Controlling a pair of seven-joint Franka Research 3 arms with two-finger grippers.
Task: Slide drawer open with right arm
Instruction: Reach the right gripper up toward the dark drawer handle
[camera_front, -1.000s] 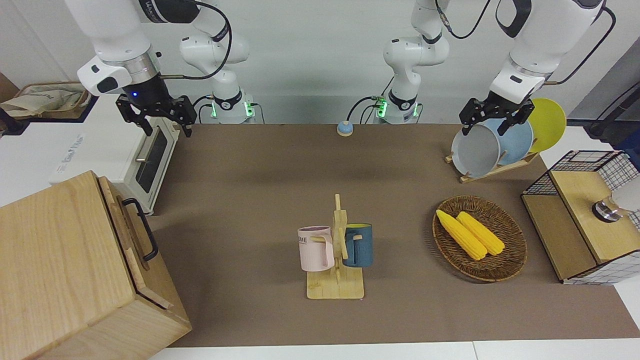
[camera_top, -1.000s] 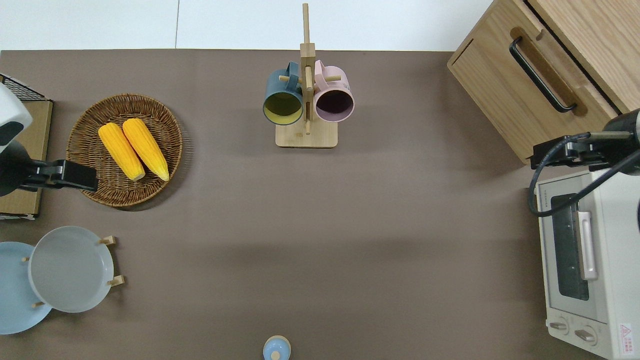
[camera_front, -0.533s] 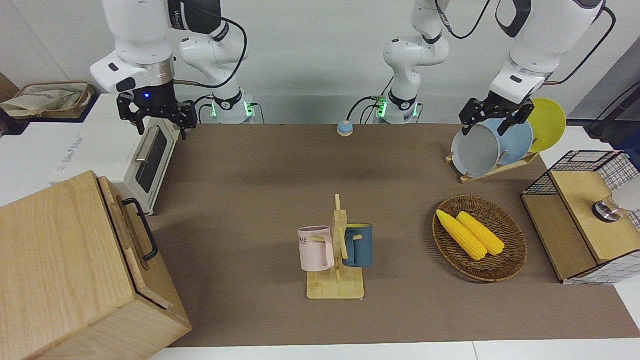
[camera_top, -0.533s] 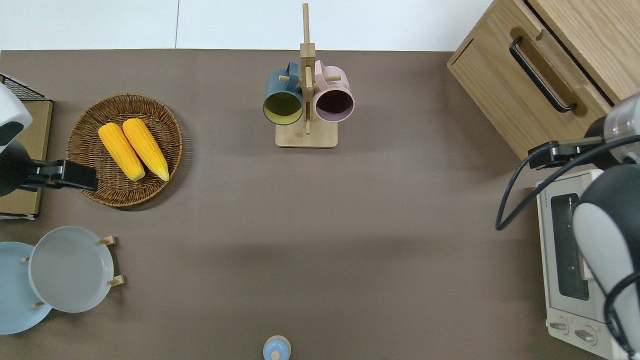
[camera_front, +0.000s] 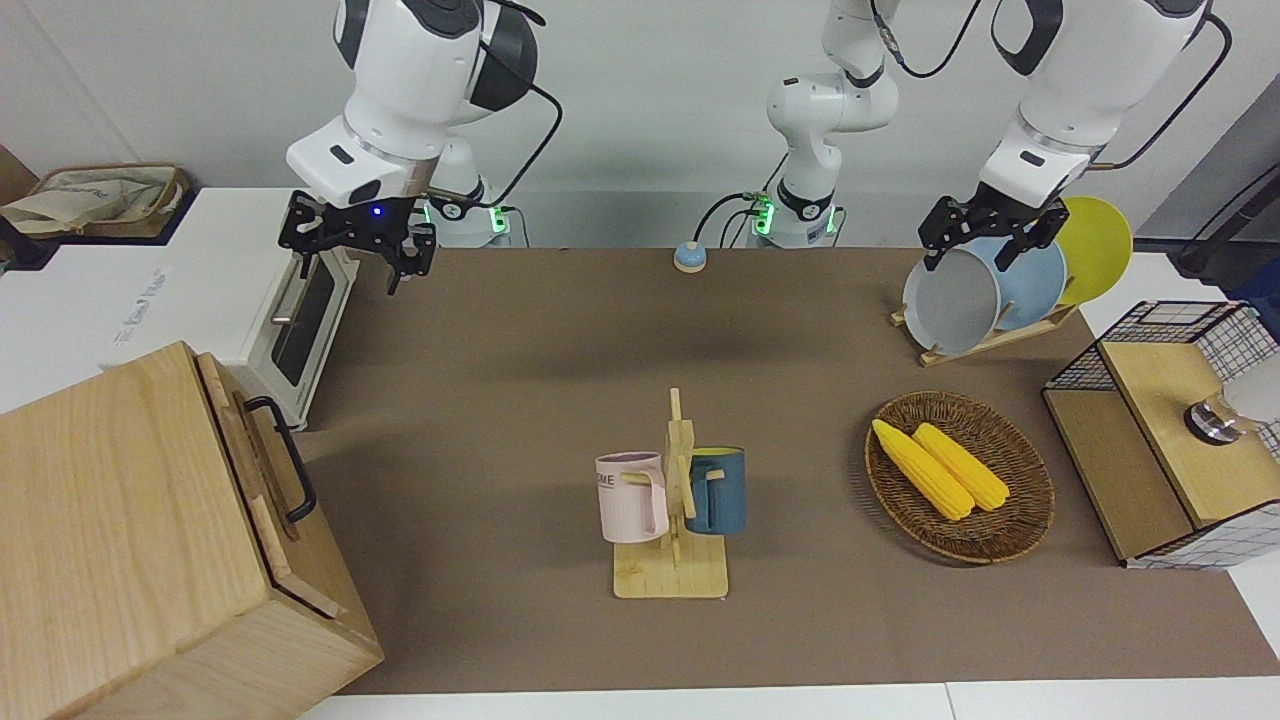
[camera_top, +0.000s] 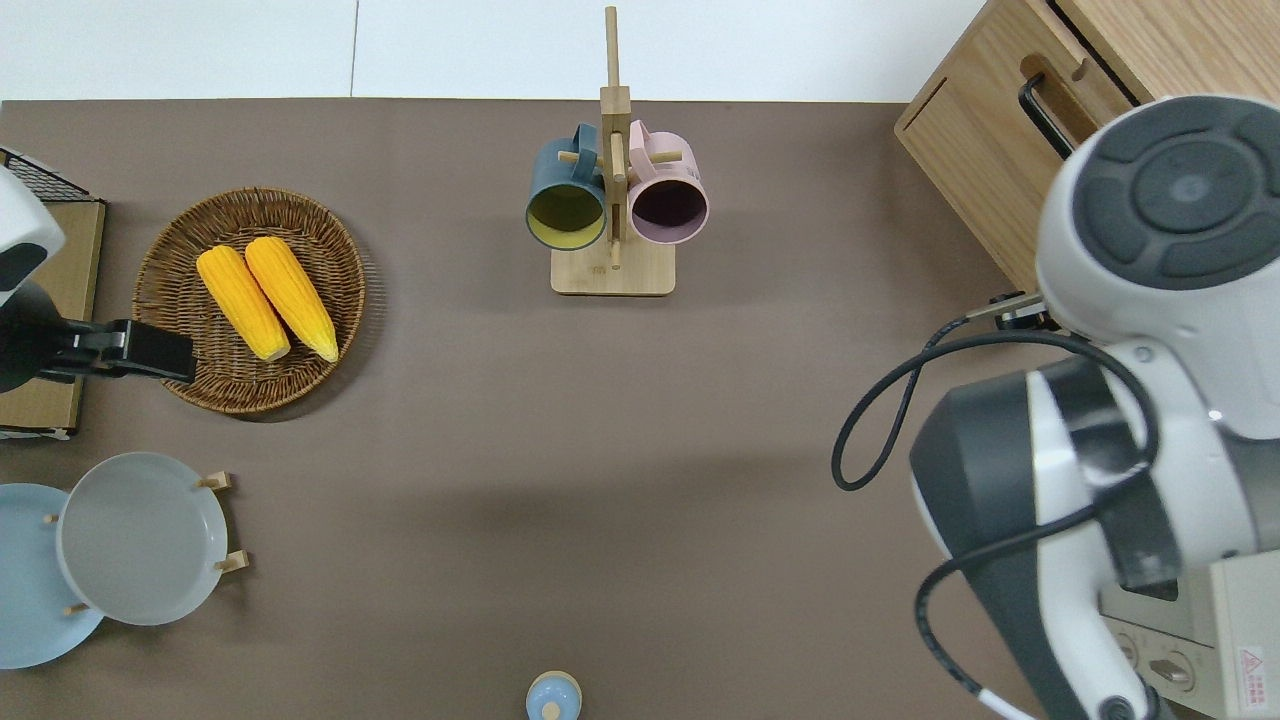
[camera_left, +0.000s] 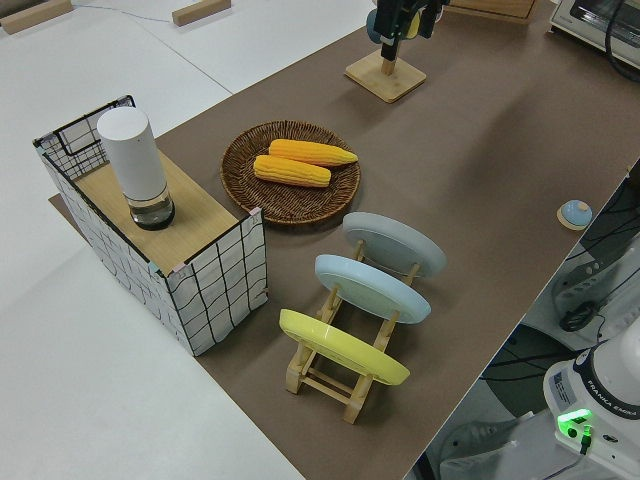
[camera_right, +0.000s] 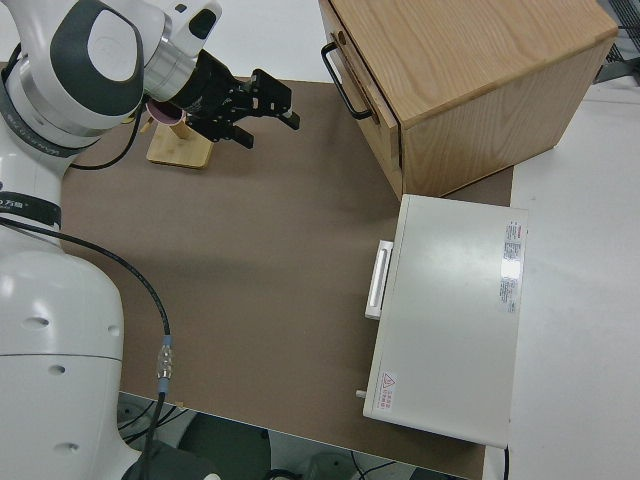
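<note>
The drawer (camera_front: 248, 452) is the light-wood front of the large pale box (camera_front: 120, 540) at the right arm's end of the table. Its black bar handle (camera_front: 284, 458) also shows in the right side view (camera_right: 346, 84) and partly in the overhead view (camera_top: 1042, 108). The drawer front lies close against the box. My right gripper (camera_front: 354, 262), with its blue light, is open and empty in the air over the brown mat beside the toaster oven, apart from the handle; it also shows in the right side view (camera_right: 266, 120). The arm's elbow hides it from overhead. The left arm is parked.
A white toaster oven (camera_front: 300, 300) stands beside the box, nearer to the robots. A mug rack (camera_front: 672, 505) with two mugs stands mid-table. A basket of corn (camera_front: 1010, 520), a plate rack (camera_front: 985, 290) and a wire-mesh box (camera_front: 1170, 430) stand at the left arm's end.
The right gripper has turned but hardly moved from its place, still open. Its elbow now covers the toaster oven from overhead. The left arm has not moved.
</note>
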